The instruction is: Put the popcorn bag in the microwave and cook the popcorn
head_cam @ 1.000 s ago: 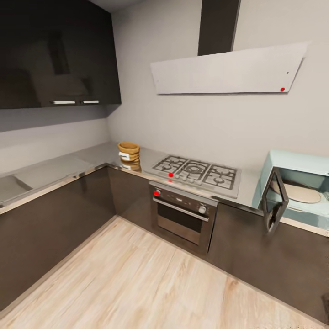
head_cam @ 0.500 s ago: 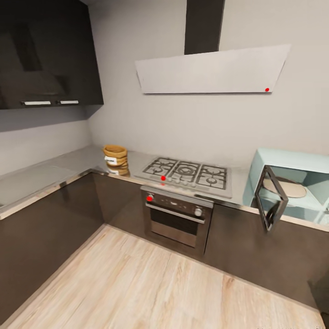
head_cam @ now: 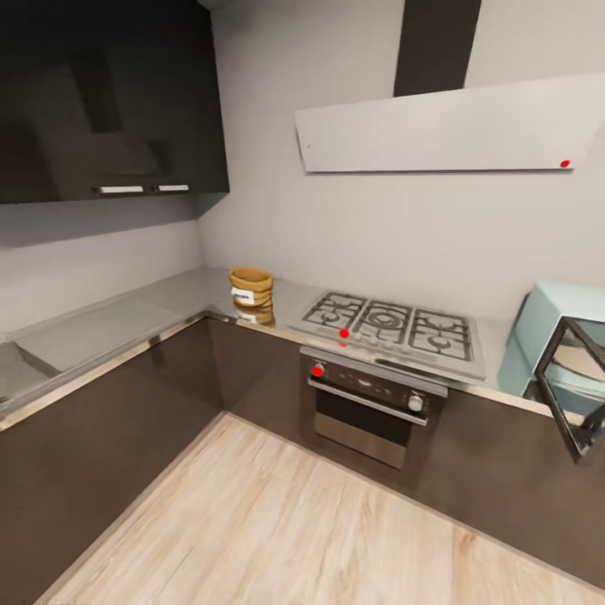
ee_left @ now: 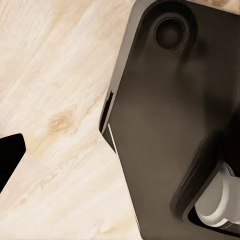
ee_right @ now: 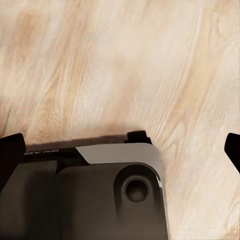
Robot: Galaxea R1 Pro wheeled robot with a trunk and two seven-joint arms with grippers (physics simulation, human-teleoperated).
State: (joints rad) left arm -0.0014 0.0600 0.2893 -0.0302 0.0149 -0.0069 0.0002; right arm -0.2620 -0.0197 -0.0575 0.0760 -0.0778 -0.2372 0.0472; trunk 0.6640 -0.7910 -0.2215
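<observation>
Nearest, the wrist views look down on the pale wooden floor (ee_right: 120, 60): the left wrist view shows the robot's dark base (ee_left: 170, 125) with a white wheel (ee_left: 220, 200) at its edge and one black fingertip (ee_left: 9, 157) at the picture's border, and the right wrist view shows the base's grey-topped corner (ee_right: 125, 155) with two black fingertips (ee_right: 10, 150) set far apart at opposite borders, so the right claw is spread; whether the left claw is spread or pressed together I cannot tell. In the head view the floor runs to an L-shaped line of dark brown cabinets (head_cam: 109, 420) under the grey countertop (head_cam: 109, 319). The built-in oven (head_cam: 374, 403) sits below the gas hob (head_cam: 391, 323). The popcorn bag (head_cam: 250, 286) stands upright on the countertop near its inner corner, just beside the hob's left end and well apart from the microwave (head_cam: 550, 336), which stands at the countertop's right end past the hob with its door (head_cam: 576, 395) swung open over the front edge. Behind, the range hood (head_cam: 445, 126) hangs on the white wall, and dark upper cabinets (head_cam: 109, 101) fill the left.
</observation>
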